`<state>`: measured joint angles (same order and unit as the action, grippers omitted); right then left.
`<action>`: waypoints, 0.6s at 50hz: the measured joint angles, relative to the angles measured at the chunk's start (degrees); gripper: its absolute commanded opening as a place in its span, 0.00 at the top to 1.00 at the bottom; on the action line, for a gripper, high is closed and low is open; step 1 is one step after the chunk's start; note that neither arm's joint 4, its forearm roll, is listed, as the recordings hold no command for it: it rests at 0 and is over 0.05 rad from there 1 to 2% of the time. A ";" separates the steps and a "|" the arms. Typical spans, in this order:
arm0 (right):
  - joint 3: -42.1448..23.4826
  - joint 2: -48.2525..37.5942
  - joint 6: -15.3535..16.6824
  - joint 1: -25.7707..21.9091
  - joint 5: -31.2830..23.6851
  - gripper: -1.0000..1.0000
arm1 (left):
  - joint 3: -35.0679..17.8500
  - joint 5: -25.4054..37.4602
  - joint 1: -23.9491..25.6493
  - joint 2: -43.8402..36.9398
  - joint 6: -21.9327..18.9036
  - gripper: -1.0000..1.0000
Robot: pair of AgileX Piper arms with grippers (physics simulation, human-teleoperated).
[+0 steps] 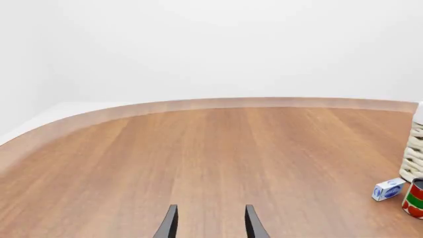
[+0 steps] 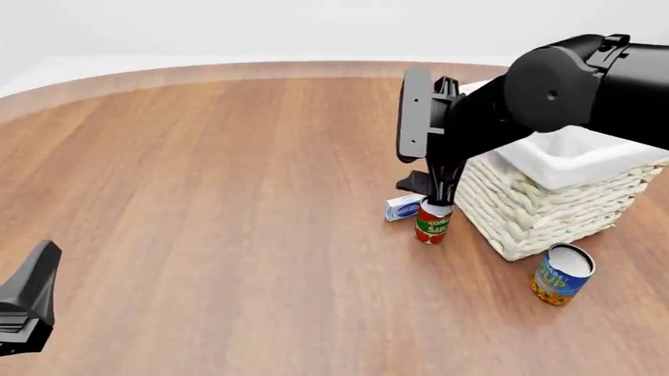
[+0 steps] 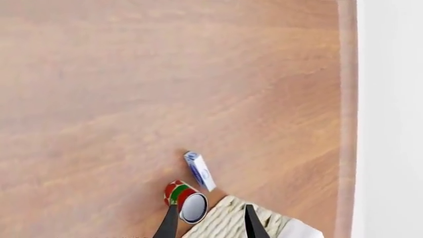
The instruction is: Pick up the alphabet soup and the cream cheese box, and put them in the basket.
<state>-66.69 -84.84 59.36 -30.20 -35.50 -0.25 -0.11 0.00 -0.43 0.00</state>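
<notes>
Directly below the right gripper (image 2: pixel 439 194), fingers apart and empty, the cream cheese box (image 2: pixel 403 207) lies beside the red-and-green can (image 2: pixel 432 222); left gripper (image 1: pixel 210 223) likewise open.

The table (image 2: pixel 209 196) looks like smooth brown wood. The basket (image 2: pixel 544 205) is rough woven wicker with soft white cloth (image 2: pixel 585 157) inside. The alphabet soup (image 2: pixel 562 274) has a shiny label. The right arm (image 2: pixel 554 94) looks like smooth black plastic.
</notes>
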 measured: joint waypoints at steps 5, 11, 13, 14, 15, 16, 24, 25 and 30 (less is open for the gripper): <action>-0.78 -1.22 0.83 -0.31 -1.05 0.00 | 0.00 0.00 0.00 0.00 0.00 0.00; -1.44 -2.63 1.67 -0.81 -2.25 0.00 | 0.00 0.00 0.00 0.00 0.00 0.00; -1.72 -3.08 1.95 -0.92 -2.66 0.00 | 0.00 0.00 0.00 0.00 0.00 0.00; -1.85 -3.30 2.09 -0.96 -2.85 0.00 | 0.00 0.00 0.00 0.00 0.00 0.00; -1.99 -3.51 2.22 -1.01 -3.04 0.00 | 0.00 0.00 0.00 0.00 0.00 0.00; -2.17 -3.72 2.34 -1.06 -3.24 0.00 | 0.00 0.00 0.00 0.00 0.00 0.00; -3.68 -5.12 3.10 -1.51 -4.72 0.00 | 0.00 0.00 0.00 0.00 0.00 0.00; -3.83 -5.27 3.16 -1.59 -4.88 0.00 | 0.00 0.00 0.00 0.00 0.00 0.00; -4.39 -5.96 3.46 -1.96 -5.47 0.00 | 0.00 0.00 0.00 0.00 0.00 0.00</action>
<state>-71.08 -90.81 62.82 -32.15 -40.98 -0.25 -0.11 0.00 -0.43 0.00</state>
